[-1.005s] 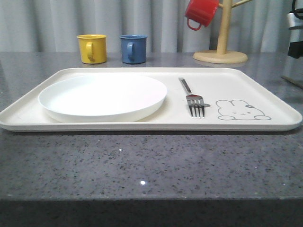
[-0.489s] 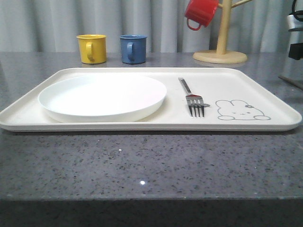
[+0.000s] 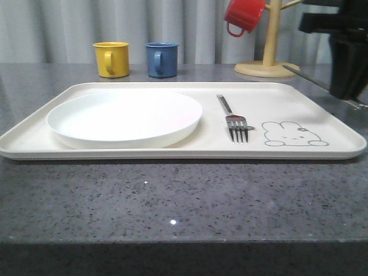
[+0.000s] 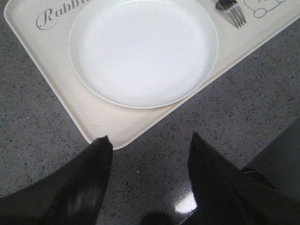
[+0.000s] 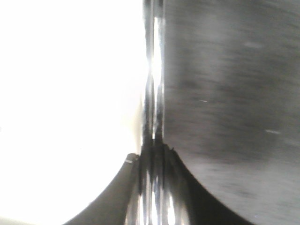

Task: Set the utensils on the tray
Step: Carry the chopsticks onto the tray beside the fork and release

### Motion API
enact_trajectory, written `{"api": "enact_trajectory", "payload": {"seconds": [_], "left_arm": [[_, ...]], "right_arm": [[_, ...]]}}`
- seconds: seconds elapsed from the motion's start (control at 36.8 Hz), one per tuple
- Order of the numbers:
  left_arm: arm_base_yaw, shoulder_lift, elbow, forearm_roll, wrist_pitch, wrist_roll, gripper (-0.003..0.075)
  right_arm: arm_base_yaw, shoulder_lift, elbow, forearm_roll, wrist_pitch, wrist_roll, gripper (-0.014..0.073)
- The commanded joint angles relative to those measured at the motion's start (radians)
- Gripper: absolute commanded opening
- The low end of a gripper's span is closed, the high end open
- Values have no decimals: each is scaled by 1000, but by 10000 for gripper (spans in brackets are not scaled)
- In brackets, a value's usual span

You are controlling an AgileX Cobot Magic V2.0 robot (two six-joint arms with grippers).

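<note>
Plate [image 3: 124,117] beside fork [image 3: 234,121] on tray [image 3: 322,109]

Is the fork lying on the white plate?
No. In the front view the fork lies on the bare tray, to the right of the plate and apart from it.

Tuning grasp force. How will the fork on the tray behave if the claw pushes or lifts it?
The fork looks like polished metal, so probably stiff and slippery. It lies flat on the smooth tray, so a push likely slides it rather than rolls it. Its thin profile leaves little edge to pinch.
</note>
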Motion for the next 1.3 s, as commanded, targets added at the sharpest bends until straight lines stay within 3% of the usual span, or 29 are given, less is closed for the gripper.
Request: {"api": "enact_trajectory", "payload": {"seconds": [0.0,0.27,0.6,0.79,1.03,1.28], "left_arm": [[-8,-5,-25,-10,-61,-10,369],[-8,-5,-25,-10,-61,-10,369],[-8,-5,-25,-10,-61,-10,369],[-8,-5,-25,-10,-61,-10,369],[-8,-5,-25,-10,-61,-10,369],[-8,-5,-25,-10,-61,-10,369]], "right_arm": [[64,-54,-39,92,46,13,-22],[153,-35,-36,115,-25,179,-22],[178,26,-36,115,-58,315,-1],[178,44,-36,112,-64,328,48],[178,44,-36,86,-68,328,204],[178,42,-41,76,-81,322,218]]}}
